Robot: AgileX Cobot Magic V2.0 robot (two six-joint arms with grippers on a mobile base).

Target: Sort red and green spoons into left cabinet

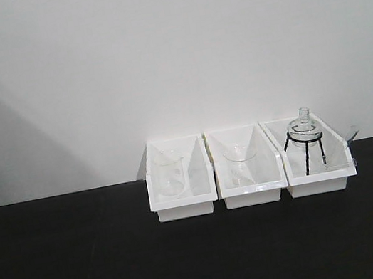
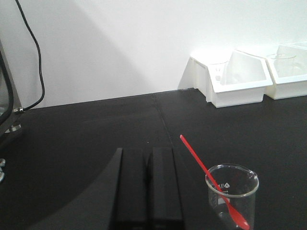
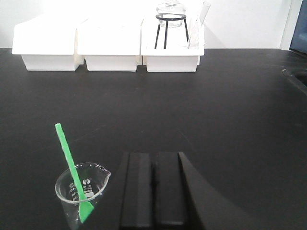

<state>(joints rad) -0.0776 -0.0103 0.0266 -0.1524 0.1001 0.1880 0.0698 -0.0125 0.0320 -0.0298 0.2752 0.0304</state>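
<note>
Left end effector (image 2: 147, 155) and right end effector (image 3: 153, 158): pressed together, empty. Spread left; pinch red spoon (image 2: 196, 158) handle at 11 o'clock, above beaker (image 2: 242, 196) rim.

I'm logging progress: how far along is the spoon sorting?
Nothing looks done. The red spoon leans in a glass beaker, the green spoon in a second beaker, both on the black bench. Nothing is in hand: the left fingers and right fingers are shut and empty. Left to do: move both spoons; the left cabinet is in view.
</note>
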